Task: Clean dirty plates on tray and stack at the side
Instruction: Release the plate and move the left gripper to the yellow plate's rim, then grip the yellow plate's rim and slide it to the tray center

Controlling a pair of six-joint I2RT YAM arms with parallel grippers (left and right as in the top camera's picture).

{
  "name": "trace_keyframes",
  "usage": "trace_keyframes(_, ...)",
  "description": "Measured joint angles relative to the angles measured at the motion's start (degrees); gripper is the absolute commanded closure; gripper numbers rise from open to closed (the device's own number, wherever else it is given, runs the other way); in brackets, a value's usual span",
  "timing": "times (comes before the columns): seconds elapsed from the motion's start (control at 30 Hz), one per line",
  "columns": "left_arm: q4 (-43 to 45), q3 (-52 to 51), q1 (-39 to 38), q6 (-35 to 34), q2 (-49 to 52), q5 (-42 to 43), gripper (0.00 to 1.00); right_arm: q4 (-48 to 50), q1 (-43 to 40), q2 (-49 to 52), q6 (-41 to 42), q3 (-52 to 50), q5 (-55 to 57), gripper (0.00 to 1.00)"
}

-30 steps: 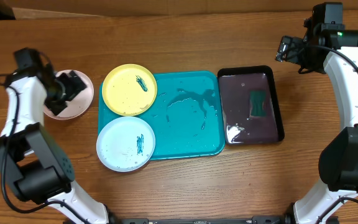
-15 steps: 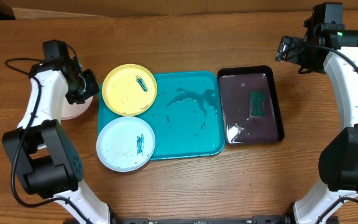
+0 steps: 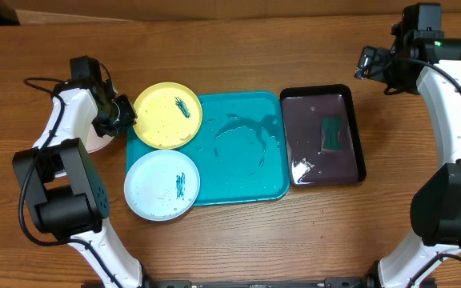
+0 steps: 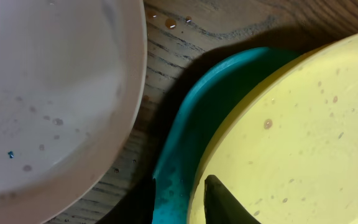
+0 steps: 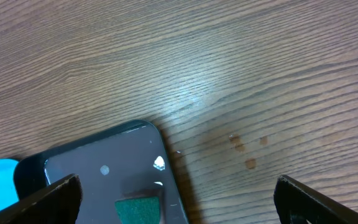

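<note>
Yellow plastic fills the right part of my left wrist view: the yellow plate (image 3: 162, 120) lies right at the left claw (image 3: 125, 116), on its right side, and one dark finger (image 4: 224, 200) rests over the inner side of the plate's rim. The other finger is just outside the rim, but I cannot tell if this claw is pinching the rim or only touching it. The plate carries a dark teal smear and small water drops. It sits on the far left corner of the turquoise tray (image 3: 246, 180) and hangs a little over the tray's rim.

On the other side of the left claw, partly under the arm, a pinkish-white plate (image 4: 48, 93) lies on the wooden surface (image 3: 238, 48), apart from the tray. It looks almost clean.

Nearer to me from the left claw, the pale blue plate (image 3: 158, 188) sits on the tray's near left corner, also smeared with teal. The middle of the tray is wet.

The right claw (image 5: 176, 186) hangs with its fingers spread wide and holds nothing. Just below it is a corner of the black tray (image 3: 314, 112), which stands just beside the turquoise one and holds a green sponge (image 3: 331, 132).
</note>
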Motion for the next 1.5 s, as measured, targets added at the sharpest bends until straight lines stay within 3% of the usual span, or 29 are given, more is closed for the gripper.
trace_keyframes(0.77, 0.15, -0.15, -2.40, 0.02, 0.02, -1.38, 0.83, -0.02, 0.00, 0.00, 0.02, 0.00, 0.00, 0.00)
trace_keyframes(0.9, 1.57, -1.64, -2.40, 0.11, 0.02, -1.60, 0.96, 0.00, 0.00, 0.00, 0.00, 0.00, 0.00, 0.00)
trace_keyframes(1.07, 2.43, -2.45, -2.51, 0.22, 0.02, -0.81, 0.96, 0.00, -0.02, 0.00, 0.00, 0.00, 0.00, 0.00)
trace_keyframes(1.5, -1.44, -2.47, -3.87, 0.22, 0.02, 19.26, 0.96, -0.02, 0.00, 0.00, 0.02, 0.00, 0.00, 0.00)
